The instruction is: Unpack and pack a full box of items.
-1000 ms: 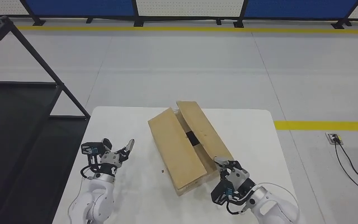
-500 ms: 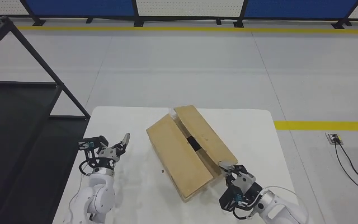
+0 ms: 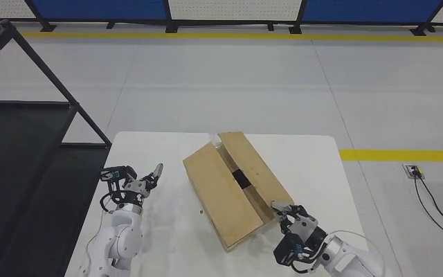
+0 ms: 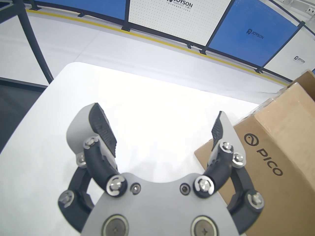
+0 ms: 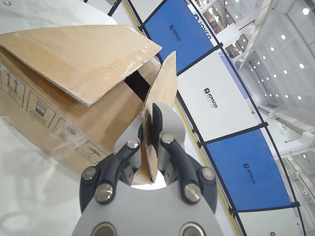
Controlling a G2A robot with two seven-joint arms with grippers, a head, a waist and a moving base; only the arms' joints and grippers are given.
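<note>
White counter [image 3: 173, 225] has the cardboard box [image 3: 220, 194] sitting mid-surface, a bit skewed. Right end effector [image 5: 149, 124] pinches one top flap [image 5: 166, 84], presumably to swing it shut. Left end effector [image 4: 157, 114] hovers spread wide just beside the box.

The left gripper [image 4: 157, 114] and right gripper [image 5: 150, 121] are showing silver plates [image 4: 157, 205], black ribbed pads [image 4: 102, 126], black linkages [image 4: 98, 158] and shiny screws [image 4: 117, 185].
</note>
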